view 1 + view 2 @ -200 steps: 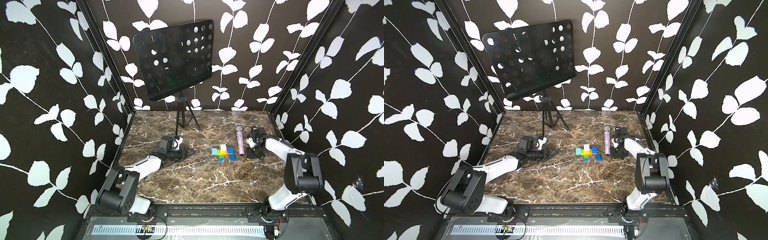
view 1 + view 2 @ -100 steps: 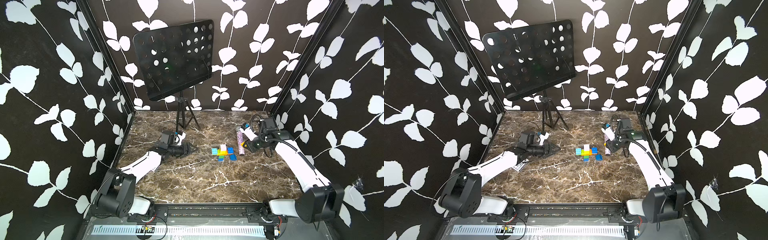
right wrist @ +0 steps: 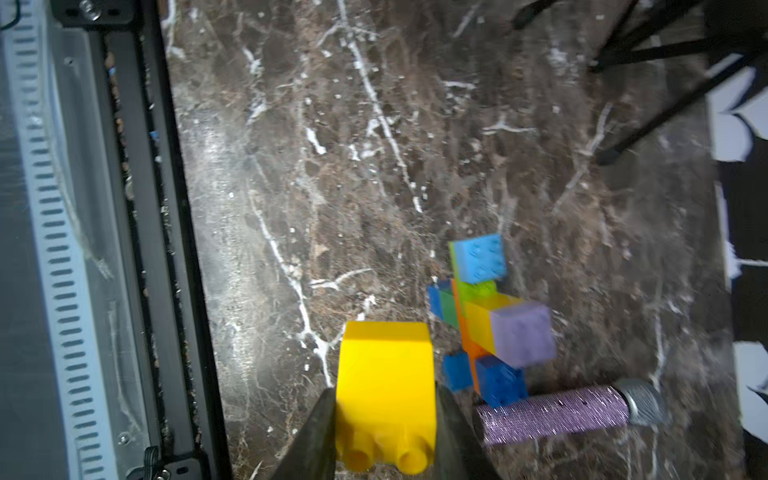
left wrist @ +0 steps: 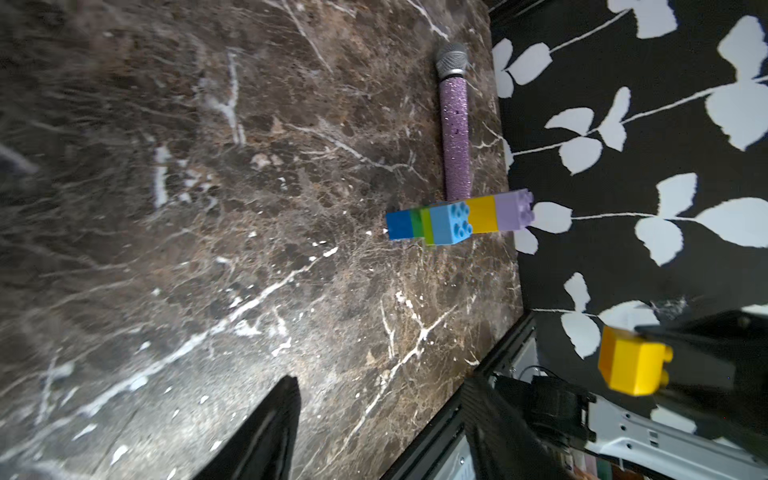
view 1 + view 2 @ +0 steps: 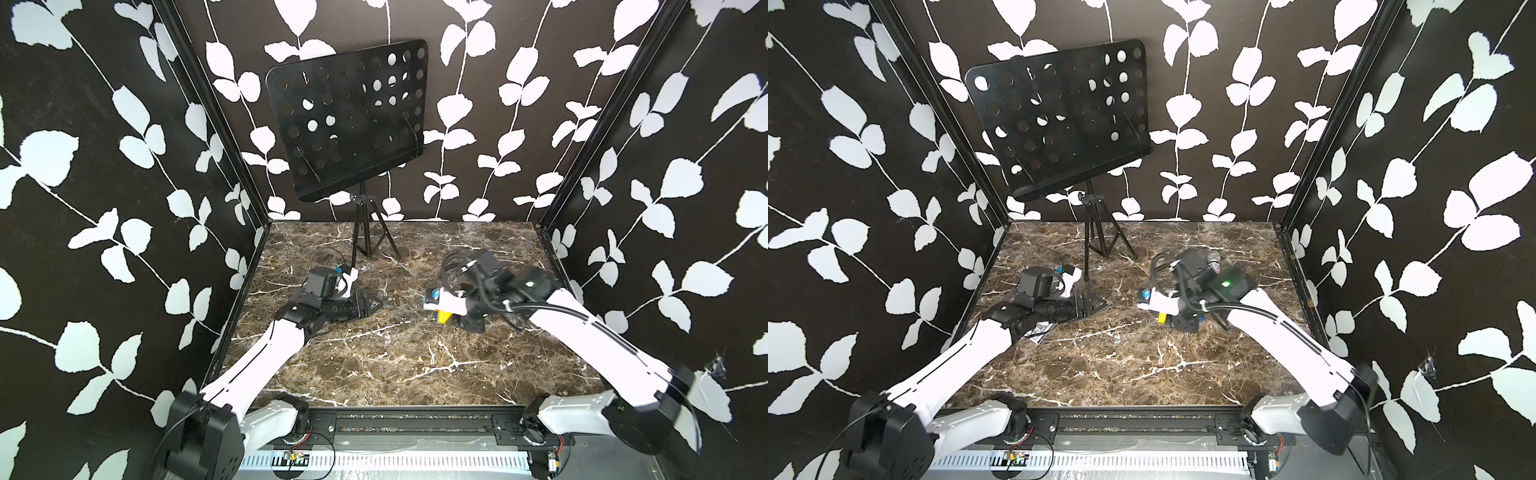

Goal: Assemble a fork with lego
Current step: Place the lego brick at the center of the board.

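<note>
A yellow lego brick (image 3: 386, 365) sits between my right gripper's (image 3: 384, 401) fingers, studs toward the palm; the gripper is shut on it. It shows as a yellow spot (image 5: 444, 318) under the right wrist in both top views. The partly built fork (image 3: 490, 328) lies on the marble beside the brick: blue, green, lime, orange, yellow, lilac and light blue bricks. In the top views the right arm hides it. The left wrist view shows the fork (image 4: 457, 220) far ahead. My left gripper (image 4: 380, 380) is open and holds nothing, well above the marble at the left (image 5: 372, 305).
A glittery pink microphone (image 3: 552, 413) lies right beside the fork, toward the right wall. A black perforated music stand (image 5: 349, 116) on a tripod (image 5: 368, 243) stands at the back. Patterned walls close three sides; a black rail (image 3: 183, 249) runs along the front edge.
My right arm has lifted from the table beside the microphone and swung left over the bricks, carrying the yellow brick. The left arm has shifted only slightly.
</note>
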Controlling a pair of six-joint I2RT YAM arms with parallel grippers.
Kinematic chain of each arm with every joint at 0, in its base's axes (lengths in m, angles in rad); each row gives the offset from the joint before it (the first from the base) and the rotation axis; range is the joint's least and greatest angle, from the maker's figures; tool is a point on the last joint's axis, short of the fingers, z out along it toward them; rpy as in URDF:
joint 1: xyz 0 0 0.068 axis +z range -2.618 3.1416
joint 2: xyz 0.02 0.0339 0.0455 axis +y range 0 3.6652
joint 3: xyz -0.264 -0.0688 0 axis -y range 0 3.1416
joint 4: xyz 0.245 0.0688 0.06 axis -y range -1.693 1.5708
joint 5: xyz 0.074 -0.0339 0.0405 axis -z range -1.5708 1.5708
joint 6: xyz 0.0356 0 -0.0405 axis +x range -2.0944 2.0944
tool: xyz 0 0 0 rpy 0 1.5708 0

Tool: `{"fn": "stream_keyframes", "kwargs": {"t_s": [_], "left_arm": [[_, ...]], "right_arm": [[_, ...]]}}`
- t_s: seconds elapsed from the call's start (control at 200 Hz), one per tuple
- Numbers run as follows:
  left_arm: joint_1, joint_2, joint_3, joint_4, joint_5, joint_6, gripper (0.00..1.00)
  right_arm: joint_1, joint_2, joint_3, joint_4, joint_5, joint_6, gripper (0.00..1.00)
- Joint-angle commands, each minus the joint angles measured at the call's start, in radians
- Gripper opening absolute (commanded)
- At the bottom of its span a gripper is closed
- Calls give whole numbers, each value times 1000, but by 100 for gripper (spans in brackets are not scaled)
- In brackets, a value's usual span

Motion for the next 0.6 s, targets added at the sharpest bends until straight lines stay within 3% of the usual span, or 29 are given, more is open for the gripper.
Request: {"fn": "stream_keyframes", "kwargs": {"t_s": [0.0, 0.185, 0.415, 0.475, 0.595], "left_arm": [[13, -85, -67, -81, -138, -51, 65], [26, -237, -196, -104, -263, -161, 65], [80, -285, -280, -57, -218, -179, 65], [84, -264, -276, -45, -200, -164, 66], [89, -198, -255, -23, -163, -116, 66]], "right_arm": [[76, 110, -28, 46, 45, 49, 33], [178, 342, -41, 242, 77, 133, 31], [212, 551, 5, 310, 80, 143, 31], [217, 576, 17, 312, 87, 139, 34], [217, 574, 45, 287, 81, 151, 51]]}}
